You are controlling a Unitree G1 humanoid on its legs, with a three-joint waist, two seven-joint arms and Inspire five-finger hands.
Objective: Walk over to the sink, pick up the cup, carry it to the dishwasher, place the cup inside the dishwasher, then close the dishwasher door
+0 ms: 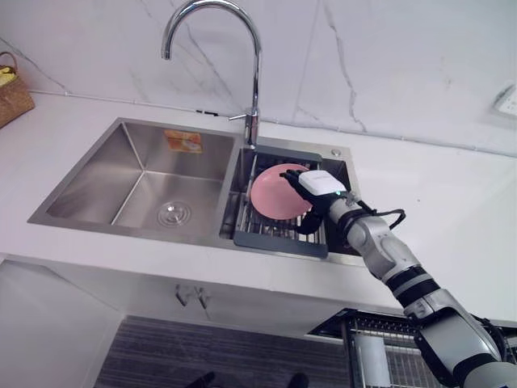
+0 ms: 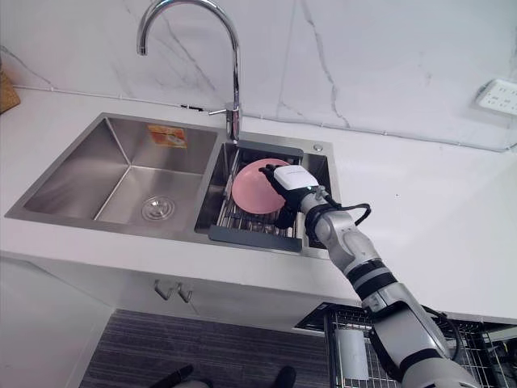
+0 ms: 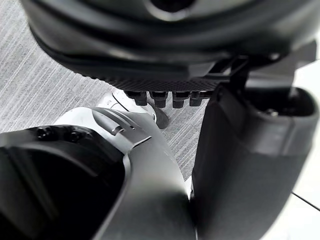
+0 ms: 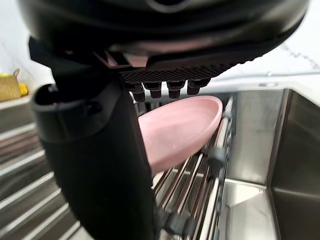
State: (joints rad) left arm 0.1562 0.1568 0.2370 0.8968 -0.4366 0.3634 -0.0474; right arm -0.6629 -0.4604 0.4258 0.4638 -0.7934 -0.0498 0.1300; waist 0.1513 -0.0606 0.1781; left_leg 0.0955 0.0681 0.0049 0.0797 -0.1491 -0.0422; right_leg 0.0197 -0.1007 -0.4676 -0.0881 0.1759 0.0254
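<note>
There is no cup in these frames. A pink shallow dish (image 1: pixel 271 198) lies in the dark dish rack (image 1: pixel 279 240) in the sink's right basin. My right hand (image 1: pixel 319 190) reaches in from the right and sits at the dish's right rim. Dark fingers (image 1: pixel 292 174) lie over the rim's upper part and the thumb is lower down. In the right wrist view the pink dish (image 4: pixel 185 125) lies just past the thumb (image 4: pixel 100 165), with the fingers held straight above it and not closed on it. My left hand (image 3: pixel 150 40) hangs relaxed over the grey floor.
The steel left basin (image 1: pixel 145 182) holds nothing, and a tall curved faucet (image 1: pixel 254 73) rises between the basins. A pulled-out dishwasher wire rack (image 1: pixel 388 347) sits below the white counter at lower right. A wicker basket (image 1: pixel 12 93) stands far left and a wall outlet (image 1: pixel 507 101) far right.
</note>
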